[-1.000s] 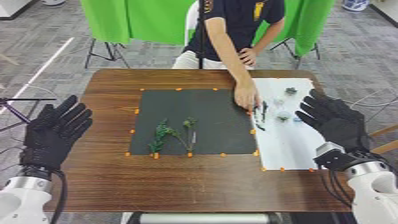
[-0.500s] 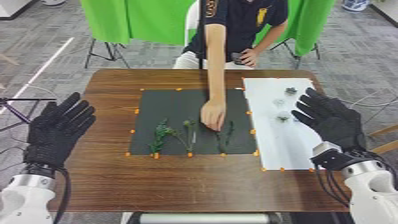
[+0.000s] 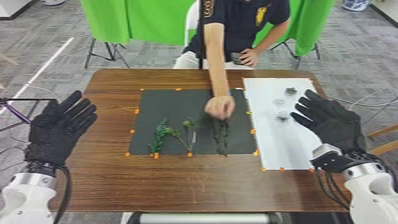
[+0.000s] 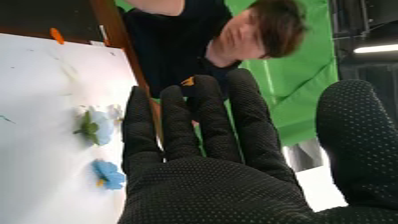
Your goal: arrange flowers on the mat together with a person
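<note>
My left hand [image 3: 59, 131] is held open over the table's left edge in the head view. My right hand [image 3: 329, 120] stands open by the right edge of the white sheet [image 3: 280, 145]; in the right wrist view the same right hand [image 4: 218, 187] has straight fingers and holds nothing. On the dark mat [image 3: 169, 102] lie a leafy green stem [image 3: 159, 136] and a branching stem [image 3: 188, 132]. A person's hand [image 3: 219, 106] is at the top of a dark green sprig [image 3: 220, 137] on the mat's right part. Blue flowers [image 4: 107, 174] rest on the white sheet.
Orange tape pieces [image 3: 156, 156] mark the edges of mat and sheet. The brown table [image 3: 178, 187] extends in front of them. Small flower heads [image 3: 283, 116] lie on the sheet beside my right hand. The person's forearm [image 3: 215, 60] crosses the table's far edge.
The person's hand has moved from the white sheet onto the mat, and the dark sprig now lies on the mat's right part. Both my hands have stayed nearly still, open.
</note>
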`<action>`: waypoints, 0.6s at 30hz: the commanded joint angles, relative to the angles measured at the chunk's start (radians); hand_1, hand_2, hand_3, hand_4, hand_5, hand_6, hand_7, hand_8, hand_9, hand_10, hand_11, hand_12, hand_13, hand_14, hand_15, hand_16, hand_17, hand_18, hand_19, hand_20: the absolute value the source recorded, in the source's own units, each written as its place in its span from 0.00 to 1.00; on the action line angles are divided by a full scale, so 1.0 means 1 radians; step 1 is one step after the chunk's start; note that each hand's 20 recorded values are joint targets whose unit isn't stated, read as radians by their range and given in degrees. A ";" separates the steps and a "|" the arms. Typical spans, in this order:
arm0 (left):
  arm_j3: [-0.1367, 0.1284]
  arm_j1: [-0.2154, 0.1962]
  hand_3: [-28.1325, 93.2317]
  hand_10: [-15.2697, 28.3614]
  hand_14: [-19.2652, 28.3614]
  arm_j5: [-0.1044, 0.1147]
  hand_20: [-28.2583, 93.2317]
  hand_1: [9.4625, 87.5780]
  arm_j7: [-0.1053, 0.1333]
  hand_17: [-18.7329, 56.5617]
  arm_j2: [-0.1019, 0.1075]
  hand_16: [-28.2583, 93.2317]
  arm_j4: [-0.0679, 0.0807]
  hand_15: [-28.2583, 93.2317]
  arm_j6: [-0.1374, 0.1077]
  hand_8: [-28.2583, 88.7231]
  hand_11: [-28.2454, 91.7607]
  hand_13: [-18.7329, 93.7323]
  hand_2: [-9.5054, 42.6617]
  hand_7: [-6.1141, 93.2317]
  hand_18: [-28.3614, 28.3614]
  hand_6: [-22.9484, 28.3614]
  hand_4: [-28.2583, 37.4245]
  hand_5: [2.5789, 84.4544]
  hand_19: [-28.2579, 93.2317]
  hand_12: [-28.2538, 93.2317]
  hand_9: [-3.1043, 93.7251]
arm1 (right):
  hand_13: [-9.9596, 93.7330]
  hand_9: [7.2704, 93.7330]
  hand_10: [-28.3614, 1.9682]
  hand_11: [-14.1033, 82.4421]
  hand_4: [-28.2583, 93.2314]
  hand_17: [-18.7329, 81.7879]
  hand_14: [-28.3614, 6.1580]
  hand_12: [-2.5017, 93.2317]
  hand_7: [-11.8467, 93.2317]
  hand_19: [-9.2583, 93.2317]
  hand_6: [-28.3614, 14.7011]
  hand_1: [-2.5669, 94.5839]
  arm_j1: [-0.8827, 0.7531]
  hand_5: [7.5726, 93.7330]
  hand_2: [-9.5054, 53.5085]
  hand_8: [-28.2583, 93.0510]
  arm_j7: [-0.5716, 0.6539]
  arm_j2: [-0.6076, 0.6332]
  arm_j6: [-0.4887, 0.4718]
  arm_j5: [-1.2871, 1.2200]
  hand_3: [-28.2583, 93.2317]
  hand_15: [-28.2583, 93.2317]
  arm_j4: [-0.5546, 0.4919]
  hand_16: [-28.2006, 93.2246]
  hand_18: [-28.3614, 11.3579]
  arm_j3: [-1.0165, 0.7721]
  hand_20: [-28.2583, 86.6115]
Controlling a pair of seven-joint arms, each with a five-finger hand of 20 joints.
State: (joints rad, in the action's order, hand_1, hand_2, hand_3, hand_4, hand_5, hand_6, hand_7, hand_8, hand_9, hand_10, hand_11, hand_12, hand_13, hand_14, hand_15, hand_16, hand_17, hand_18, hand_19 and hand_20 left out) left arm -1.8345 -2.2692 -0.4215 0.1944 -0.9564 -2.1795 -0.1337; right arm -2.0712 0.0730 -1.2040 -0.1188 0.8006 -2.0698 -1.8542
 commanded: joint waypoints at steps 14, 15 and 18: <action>-0.003 -0.023 0.79 0.67 0.68 0.005 0.32 0.21 0.002 0.24 -0.017 0.21 -0.005 0.39 0.009 0.17 0.34 0.42 0.45 0.14 0.74 0.57 0.00 0.47 0.44 0.31 0.41 | 0.34 0.35 0.53 0.23 0.02 0.25 0.44 0.14 0.26 0.42 0.56 0.22 0.010 0.38 0.27 0.13 -0.034 0.008 -0.034 0.216 0.91 0.32 0.000 0.34 0.32 -0.003 0.34; -0.003 -0.024 0.79 0.67 0.68 0.005 0.32 0.21 0.003 0.24 -0.016 0.21 -0.005 0.39 0.008 0.17 0.34 0.42 0.45 0.14 0.74 0.57 0.00 0.47 0.44 0.31 0.41 | 0.34 0.35 0.53 0.23 0.02 0.25 0.44 0.14 0.27 0.42 0.56 0.22 0.015 0.38 0.27 0.13 -0.037 0.010 -0.039 0.225 0.91 0.32 -0.001 0.34 0.33 -0.005 0.34; -0.002 -0.021 0.78 0.67 0.68 0.006 0.32 0.21 0.003 0.24 -0.015 0.21 -0.005 0.39 0.006 0.17 0.34 0.42 0.45 0.14 0.74 0.57 0.00 0.48 0.44 0.31 0.41 | 0.34 0.35 0.53 0.23 0.03 0.25 0.44 0.14 0.27 0.42 0.56 0.23 0.042 0.38 0.26 0.13 -0.055 0.015 -0.052 0.342 0.90 0.32 0.005 0.34 0.33 -0.004 0.34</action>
State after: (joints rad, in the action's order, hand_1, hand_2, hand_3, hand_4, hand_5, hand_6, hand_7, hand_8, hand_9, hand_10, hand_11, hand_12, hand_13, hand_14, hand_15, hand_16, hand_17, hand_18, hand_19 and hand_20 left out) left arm -1.8384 -2.2850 -0.4197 0.1980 -0.9636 -2.1850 -0.1324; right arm -2.0694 0.0601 -1.2063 -0.1348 1.0026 -2.0680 -1.8531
